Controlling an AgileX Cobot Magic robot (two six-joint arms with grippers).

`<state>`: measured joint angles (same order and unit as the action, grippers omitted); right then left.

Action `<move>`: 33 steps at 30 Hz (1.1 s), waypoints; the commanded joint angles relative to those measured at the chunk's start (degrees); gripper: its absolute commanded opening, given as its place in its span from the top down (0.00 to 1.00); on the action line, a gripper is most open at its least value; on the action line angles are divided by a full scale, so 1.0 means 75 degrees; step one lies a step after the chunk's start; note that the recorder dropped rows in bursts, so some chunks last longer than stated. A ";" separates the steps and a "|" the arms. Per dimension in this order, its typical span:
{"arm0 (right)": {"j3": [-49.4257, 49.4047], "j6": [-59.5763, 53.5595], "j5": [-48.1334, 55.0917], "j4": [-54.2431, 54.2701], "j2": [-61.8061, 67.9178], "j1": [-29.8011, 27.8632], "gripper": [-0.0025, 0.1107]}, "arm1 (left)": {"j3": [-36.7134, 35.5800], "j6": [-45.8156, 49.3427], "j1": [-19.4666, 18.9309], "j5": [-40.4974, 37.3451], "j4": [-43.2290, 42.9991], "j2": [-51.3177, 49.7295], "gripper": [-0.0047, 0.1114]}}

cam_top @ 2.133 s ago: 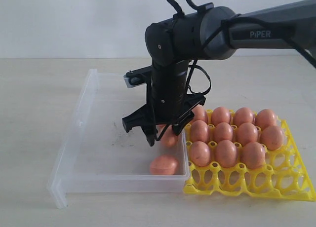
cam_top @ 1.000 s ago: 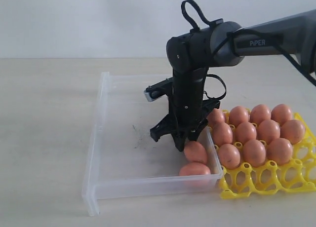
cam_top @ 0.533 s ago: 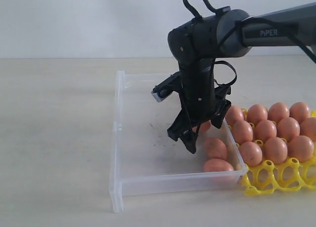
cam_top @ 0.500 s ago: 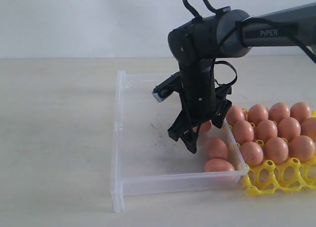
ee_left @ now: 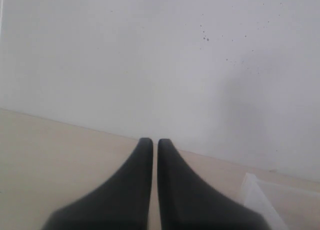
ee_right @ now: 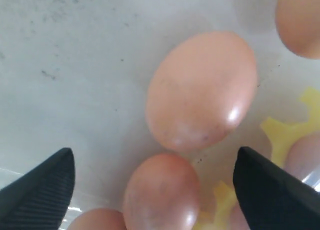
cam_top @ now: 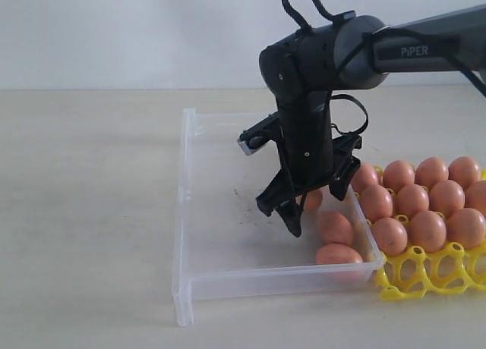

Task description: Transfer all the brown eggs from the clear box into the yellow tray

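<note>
Shift: clear box (cam_top: 228, 246), yellow tray (cam_top: 414, 277) and right gripper (cam_top: 315, 211) all sat farther right in the exterior view than two seconds before (pushed, or the camera turned, I could not tell).
Clear box: lay mid-table, well short of the far edge, its smudged floor mostly bare.
Yellow tray: sat just beside the box's wall on the right-edge side. Its front row of cups was empty and its right part was cut off.
Right gripper: jaws were spread wide and held nothing, hanging over the box's eggs.
Left gripper (ee_left: 150, 155): fingers were pressed together and empty, away from the work.
Brown eggs (cam_top: 334, 227): at least four remained in the box, bunched by the tray-side wall. About eleven sat in tray cups.
Progress: judged mostly done, with at least four transfers left.
Wall (cam_top: 114, 30): plain and pale, behind the far edge.
Table (cam_top: 91, 212): light beige and matte.
</note>
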<state>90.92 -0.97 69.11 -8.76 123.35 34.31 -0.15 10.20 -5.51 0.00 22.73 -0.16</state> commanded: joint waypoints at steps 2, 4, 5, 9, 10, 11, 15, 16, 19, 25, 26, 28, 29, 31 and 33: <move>-0.0763 0.0279 0.0114 -0.0849 -0.0344 -0.0083 0.32 | 0.0020 0.0057 0.0017 0.0000 0.0025 0.0022 0.93; -0.1212 0.0691 0.0024 -0.1519 -0.0692 -0.0083 0.32 | 0.0020 0.0057 0.0017 0.0000 0.0025 0.0022 0.93; -0.1456 0.1139 -0.0386 -0.2004 -0.0951 -0.0083 0.32 | 0.0020 0.0057 0.0017 0.0000 0.0025 0.0022 0.93; -0.2287 0.2265 -0.1709 -0.2860 -0.2267 -0.0083 0.32 | 0.0020 0.0057 0.0017 0.0000 0.0025 0.0022 0.93; -0.2489 0.2263 -0.2178 -0.2794 -0.2683 -0.0083 0.32 | 0.0020 0.0057 0.0017 0.0000 0.0025 0.0022 0.93; -0.2695 0.2263 -0.2677 -0.2686 -0.3121 -0.0083 0.32 | 0.0020 0.0057 0.0017 0.0000 0.0025 0.0022 0.93; -0.3601 0.2595 -0.4424 -0.2680 -0.4867 -0.0083 0.32 | 0.0020 0.0057 0.0017 0.0000 0.0025 0.0022 0.93; -0.3838 0.2760 -0.4870 -0.2900 -0.5238 -0.0083 0.32 | 0.0020 0.0057 0.0017 0.0000 0.0025 0.0022 0.93; -0.4797 0.4077 -0.5840 -0.4637 -0.6560 -0.0083 0.32 | 0.0020 0.0057 0.0017 0.0000 0.0025 0.0022 0.93; -0.6524 0.9723 -0.6247 -1.1262 -0.8905 -0.0083 0.32 | 0.0020 0.0057 0.0017 0.0000 0.0025 0.0022 0.93; -0.6862 1.1039 -0.5841 -1.2158 -0.9387 -0.0083 0.32 | 0.0020 0.0057 0.0017 0.0000 0.0025 0.0022 0.93; -0.7124 1.1633 -0.4804 -1.2158 -1.0017 -0.0083 0.32 | 0.0020 0.0057 0.0017 0.0000 0.0025 0.0022 0.93; -0.7179 1.1631 -0.4054 -1.2158 -1.0283 -0.0083 0.32 | 0.0020 0.0057 0.0017 0.0000 0.0025 0.0022 0.93; -0.7225 1.1427 -0.3250 -1.2158 -1.0618 -0.0083 0.32 | 0.0020 0.0057 0.0017 0.0000 0.0025 0.0022 0.93; -0.7225 1.0415 -0.2848 -1.2158 -1.0719 -0.0083 0.32 | 0.0020 0.0057 0.0017 0.0000 0.0025 0.0022 0.93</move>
<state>37.14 82.50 41.95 -98.45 44.69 33.82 -0.15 10.20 -5.51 0.00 22.73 -0.16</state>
